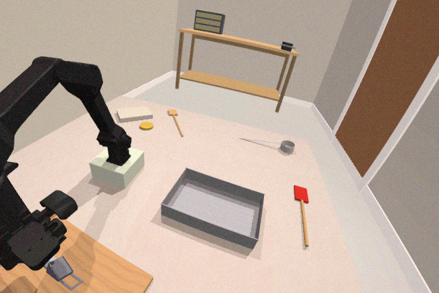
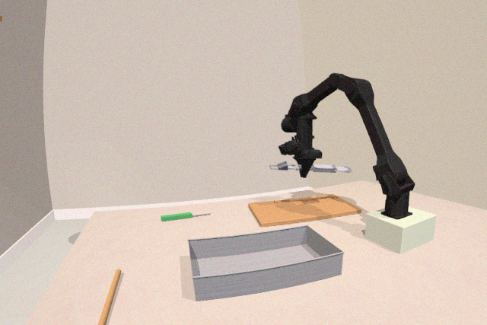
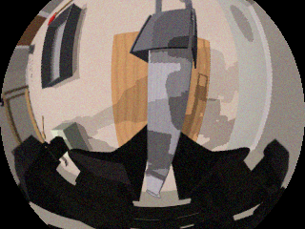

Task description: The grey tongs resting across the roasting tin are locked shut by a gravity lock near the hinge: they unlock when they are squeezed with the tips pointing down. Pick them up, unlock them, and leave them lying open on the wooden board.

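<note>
Claw [image 1: 53,250] [image 2: 303,173] [image 3: 158,128] clamped on the grey tongs [image 1: 59,268] [image 2: 326,170] [image 3: 164,95], held near level above the wooden board [image 1: 116,268] [image 2: 275,217] [image 3: 129,72], presumably for laying down flat

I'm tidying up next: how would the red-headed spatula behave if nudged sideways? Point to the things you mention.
The spatula [image 1: 304,215] would probably swivel rather than roll, since its head is flat and broad. Its slim, straight wooden-looking handle suggests it is stiff and fairly light.

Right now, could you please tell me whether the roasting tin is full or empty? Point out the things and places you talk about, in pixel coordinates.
Empty: the top view shows the bare floor of the roasting tin [image 1: 209,225] [image 2: 267,285] [image 3: 72,45] within its four walls.
</note>
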